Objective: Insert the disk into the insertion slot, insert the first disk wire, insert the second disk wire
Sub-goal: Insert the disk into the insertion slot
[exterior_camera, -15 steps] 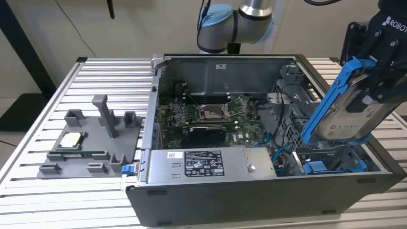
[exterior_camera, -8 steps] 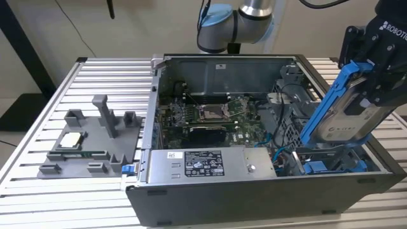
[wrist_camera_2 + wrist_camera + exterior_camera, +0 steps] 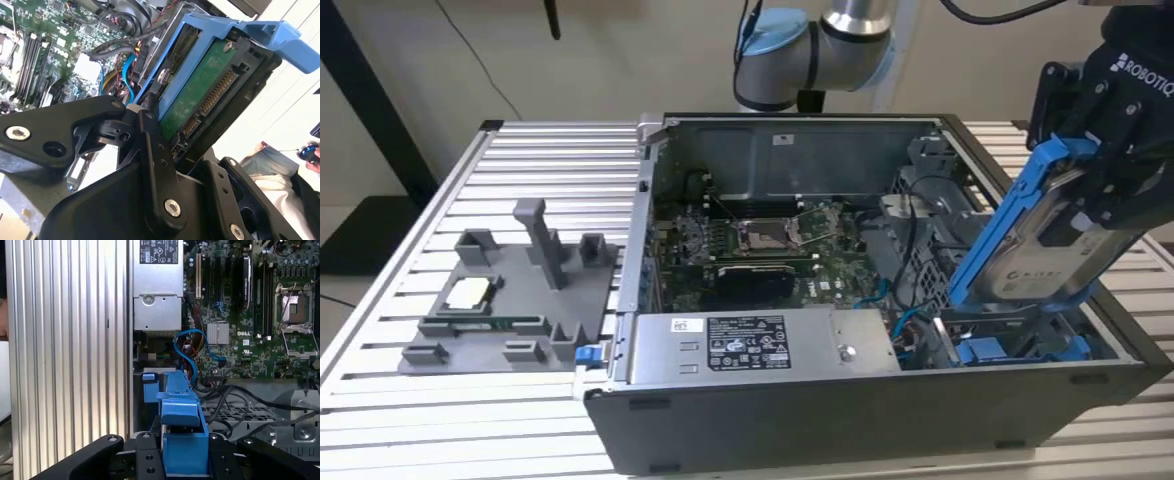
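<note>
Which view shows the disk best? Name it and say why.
The exterior view: the whole disk sits tilted in its blue carrier above the case. The second wrist view shows its green board and connector close up; the first wrist view, the carrier's end.

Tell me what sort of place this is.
Likely a lab bench for computer assembly: an open computer case on a slatted metal table, a parts fixture beside it, the gripper holding the disk.

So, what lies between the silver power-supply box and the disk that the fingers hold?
A loop of blue cables lies between the power-supply box and the disk in its blue carrier, as the first wrist view shows.
</note>
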`<state>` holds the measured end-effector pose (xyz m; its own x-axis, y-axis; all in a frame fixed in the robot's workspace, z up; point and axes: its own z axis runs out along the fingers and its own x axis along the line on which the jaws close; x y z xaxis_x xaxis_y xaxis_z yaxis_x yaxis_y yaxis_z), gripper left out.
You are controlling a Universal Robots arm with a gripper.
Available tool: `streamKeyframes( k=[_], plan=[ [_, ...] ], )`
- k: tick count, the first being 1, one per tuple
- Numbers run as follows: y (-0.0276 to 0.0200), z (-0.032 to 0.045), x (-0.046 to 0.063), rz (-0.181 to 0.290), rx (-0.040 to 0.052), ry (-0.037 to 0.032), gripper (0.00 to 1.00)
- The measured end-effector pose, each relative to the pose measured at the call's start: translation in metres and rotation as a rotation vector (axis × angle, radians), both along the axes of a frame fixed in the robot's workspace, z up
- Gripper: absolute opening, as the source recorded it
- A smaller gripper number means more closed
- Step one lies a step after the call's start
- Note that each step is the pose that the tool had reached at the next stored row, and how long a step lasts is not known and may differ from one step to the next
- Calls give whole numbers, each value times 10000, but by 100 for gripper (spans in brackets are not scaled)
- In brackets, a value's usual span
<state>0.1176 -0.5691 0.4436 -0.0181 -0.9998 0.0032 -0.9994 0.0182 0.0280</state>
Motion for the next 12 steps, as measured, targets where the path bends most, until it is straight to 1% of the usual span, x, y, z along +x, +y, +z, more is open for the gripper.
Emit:
streamKeyframes(
  k=[12],
  plan=[
    [0, -65, 0, 0, 1, 0, 33]
  ],
)
